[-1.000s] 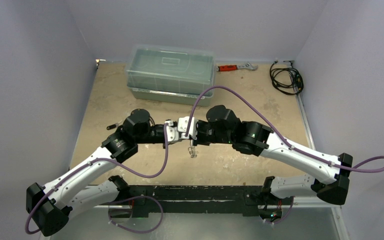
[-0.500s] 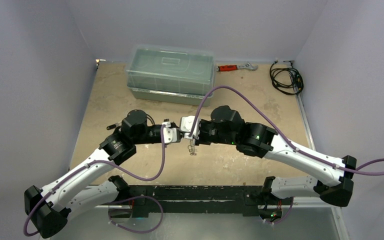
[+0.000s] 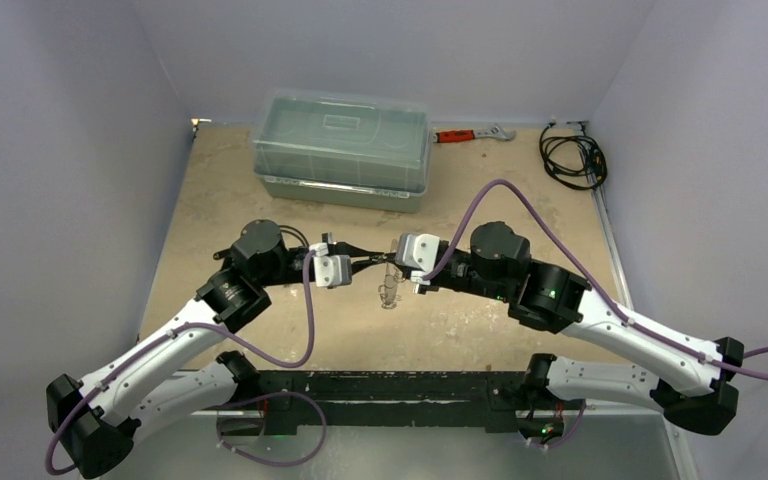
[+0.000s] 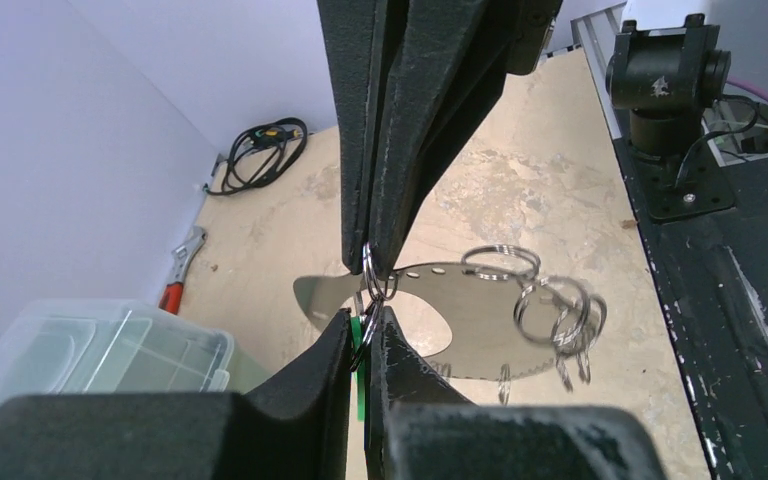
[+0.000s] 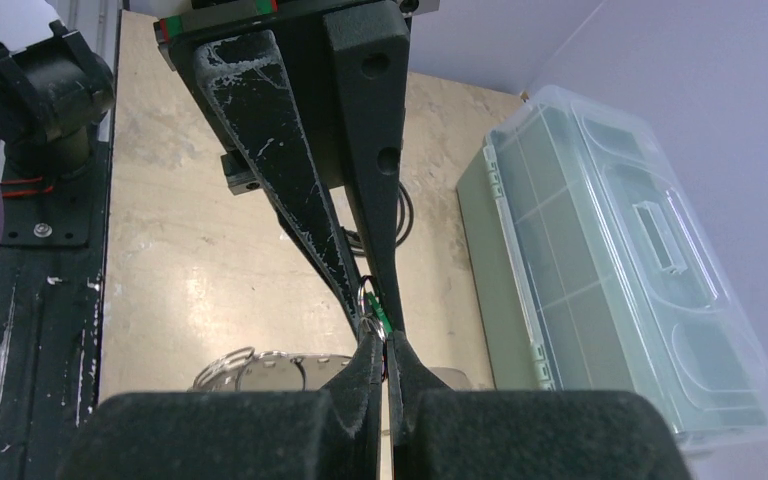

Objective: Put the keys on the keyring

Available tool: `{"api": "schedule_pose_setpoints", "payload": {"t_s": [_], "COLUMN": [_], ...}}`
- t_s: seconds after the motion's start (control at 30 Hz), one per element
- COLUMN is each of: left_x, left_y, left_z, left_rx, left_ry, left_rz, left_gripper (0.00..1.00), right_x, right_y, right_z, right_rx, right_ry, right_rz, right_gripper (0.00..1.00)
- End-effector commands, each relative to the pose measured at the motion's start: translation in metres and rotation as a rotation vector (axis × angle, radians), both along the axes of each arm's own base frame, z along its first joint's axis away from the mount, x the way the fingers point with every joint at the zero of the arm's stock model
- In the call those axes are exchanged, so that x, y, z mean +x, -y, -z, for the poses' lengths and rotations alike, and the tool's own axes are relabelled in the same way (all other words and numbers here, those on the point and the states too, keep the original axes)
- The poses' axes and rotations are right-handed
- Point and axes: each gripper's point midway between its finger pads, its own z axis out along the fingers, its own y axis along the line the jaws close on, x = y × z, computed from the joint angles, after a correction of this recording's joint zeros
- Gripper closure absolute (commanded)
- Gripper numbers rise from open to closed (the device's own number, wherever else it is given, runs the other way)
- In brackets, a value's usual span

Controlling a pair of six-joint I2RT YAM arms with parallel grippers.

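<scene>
The right arm has drawn back to the right since a second ago, and the left arm has slid a little to the left. Their wrists, close together before, now stand apart, with only the finger ends meeting over the middle of the table (image 3: 260, 200).

The left gripper (image 4: 360, 325) is clenched on the green key (image 4: 360, 370), whose green head shows as a strip between its fingers. The right gripper (image 5: 382, 345) is closed tip to tip against it, and seems to pinch the thin wire loop of the keyring (image 4: 370, 272) just above the key.

The flat oval tag (image 4: 440, 315) hangs from that loop, off the table, in much the same place as before. Several more wire rings (image 4: 550, 310) dangle along its edge. Whether the key is threaded on the loop cannot be told.

The clear plastic box (image 3: 340, 150), the wrench (image 3: 470, 133) and the black cable (image 3: 572, 158) lie at the far edge, unmoved.
</scene>
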Motion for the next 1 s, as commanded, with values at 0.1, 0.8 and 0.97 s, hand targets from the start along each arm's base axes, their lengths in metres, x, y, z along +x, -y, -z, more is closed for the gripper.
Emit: {"api": "schedule_pose_setpoints", "payload": {"t_s": [0.1,0.8,0.97], "left_x": [-0.008,-0.003,-0.008], "left_y": [0.004,0.004,0.002], "left_z": [-0.003,-0.006,-0.009], "left_rx": [-0.019,-0.028,-0.035], "left_ry": [-0.009,-0.006,0.012], "left_rz": [0.051,0.025,0.041], "left_gripper": [1.00,0.81,0.66], "right_x": [-0.002,0.009,0.012], "right_y": [-0.001,-0.001,0.001], "right_z": [-0.051,-0.052,-0.041], "right_rx": [0.227,0.332,0.289], "right_ry": [0.080,0.098,0.086], "right_rz": [-0.009,0.027,0.046], "right_gripper": [1.00,1.00,1.00]}}
